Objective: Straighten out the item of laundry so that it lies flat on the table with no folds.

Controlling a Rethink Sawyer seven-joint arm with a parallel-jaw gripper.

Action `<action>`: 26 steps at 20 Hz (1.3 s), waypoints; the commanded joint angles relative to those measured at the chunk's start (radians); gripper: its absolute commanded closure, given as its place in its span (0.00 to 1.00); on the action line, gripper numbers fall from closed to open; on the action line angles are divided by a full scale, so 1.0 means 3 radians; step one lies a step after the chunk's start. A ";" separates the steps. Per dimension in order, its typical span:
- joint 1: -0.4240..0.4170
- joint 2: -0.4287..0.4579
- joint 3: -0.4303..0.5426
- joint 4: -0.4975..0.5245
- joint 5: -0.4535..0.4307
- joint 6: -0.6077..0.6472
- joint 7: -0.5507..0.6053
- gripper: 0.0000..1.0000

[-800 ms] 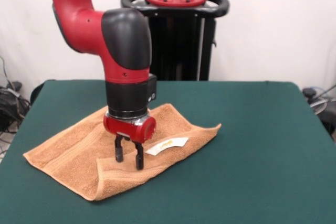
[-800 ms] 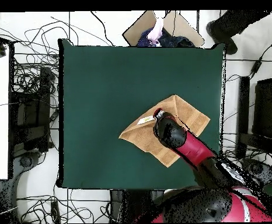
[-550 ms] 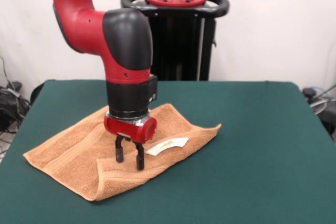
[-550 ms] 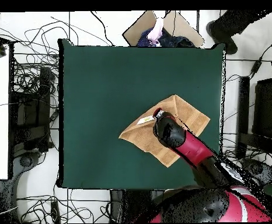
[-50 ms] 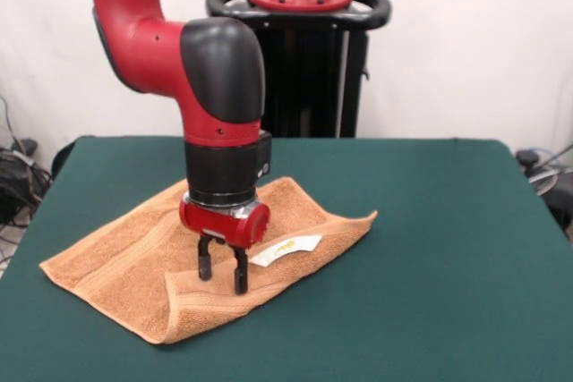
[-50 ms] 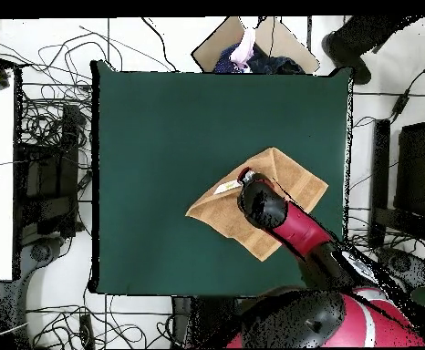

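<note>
Gripper (image 5: 222, 275) poised over folded towel (image 5: 116, 257).
Fingers wide apart, holding nothing; the folded flap lies directly beneath, white label (image 5: 285, 250) just beside.

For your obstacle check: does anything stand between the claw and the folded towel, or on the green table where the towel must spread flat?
Nothing visible does. The claw hangs directly over the towel, beside its white label, with only air between. The table around the towel shows bare green cloth on every side.
</note>
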 commanded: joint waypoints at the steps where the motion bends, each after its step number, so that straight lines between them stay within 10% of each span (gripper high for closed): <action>1: 0.0183 0.0233 -0.0016 -0.0305 0.0063 0.0033 0.0518 0.00; 2: 0.0204 0.0230 -0.0038 -0.0306 0.0069 0.0033 0.0522 0.00; 3: 0.0225 0.0227 -0.0061 -0.0308 0.0075 0.0032 0.0527 1.00; 26: 0.0335 -0.0004 0.0050 -0.0175 0.0127 0.0072 0.0715 1.00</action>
